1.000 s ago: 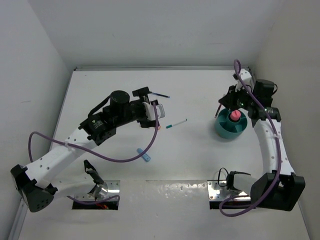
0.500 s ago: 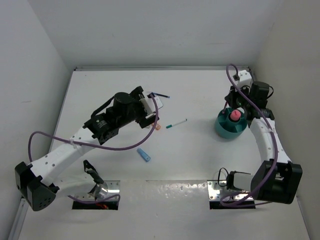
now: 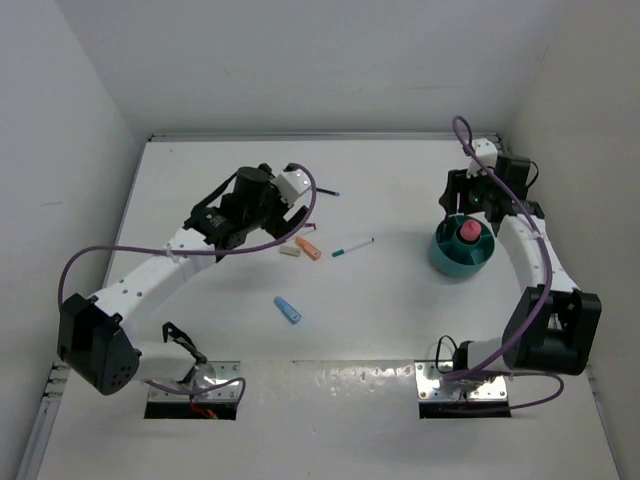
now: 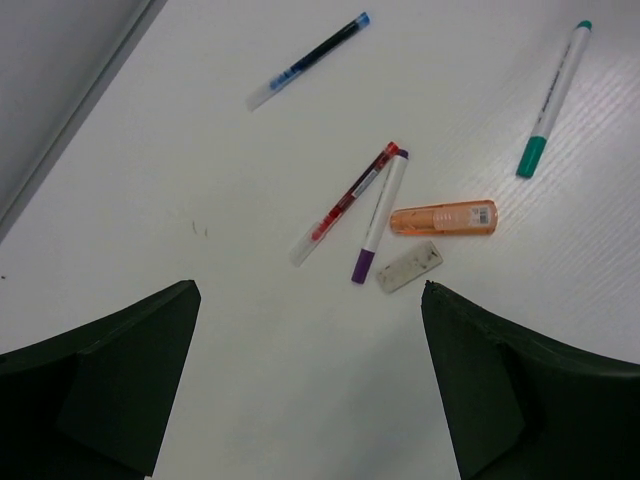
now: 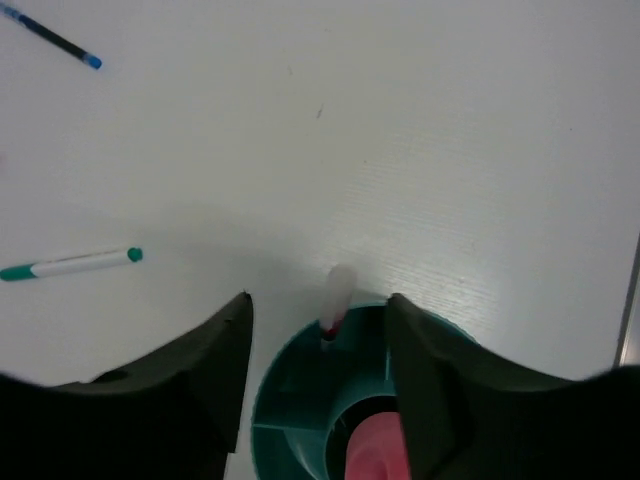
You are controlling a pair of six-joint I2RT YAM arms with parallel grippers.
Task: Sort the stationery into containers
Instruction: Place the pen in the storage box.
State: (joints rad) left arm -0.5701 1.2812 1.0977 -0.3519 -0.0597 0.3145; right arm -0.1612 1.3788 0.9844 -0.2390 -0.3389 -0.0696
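Stationery lies scattered on the white bench (image 3: 400, 330), all of it to the left of the round teal plastic organiser cup (image 3: 445, 264). Nearest the arm bases is a short blue stick (image 3: 288, 310), well apart from the cup. Farther out sits a tight cluster: a small beige eraser (image 4: 409, 266), a short orange stick (image 4: 443, 217) just beyond it, then a white pen with a purple end (image 4: 379, 215) beside a thin red pen (image 4: 345, 203), the two meeting at their far ends. The left end effector (image 4: 310, 292) hovers just short of this cluster, spread wide and empty. Both pens' long axes point away from it, slanted toward the cup, so closing fingers would likely meet them nearly side-on, and this arm is much the nearer. A thin teal pen (image 3: 352, 246) lies between cluster and cup, with a thin blue pen (image 3: 325, 190) farthest out. Over the cup's far-left rim the right end effector (image 5: 318, 300) is parted and grips nothing. A blurred red-tipped pen (image 5: 336, 298) stands in a compartment beneath it, beside a fat pink marker (image 3: 468, 231).
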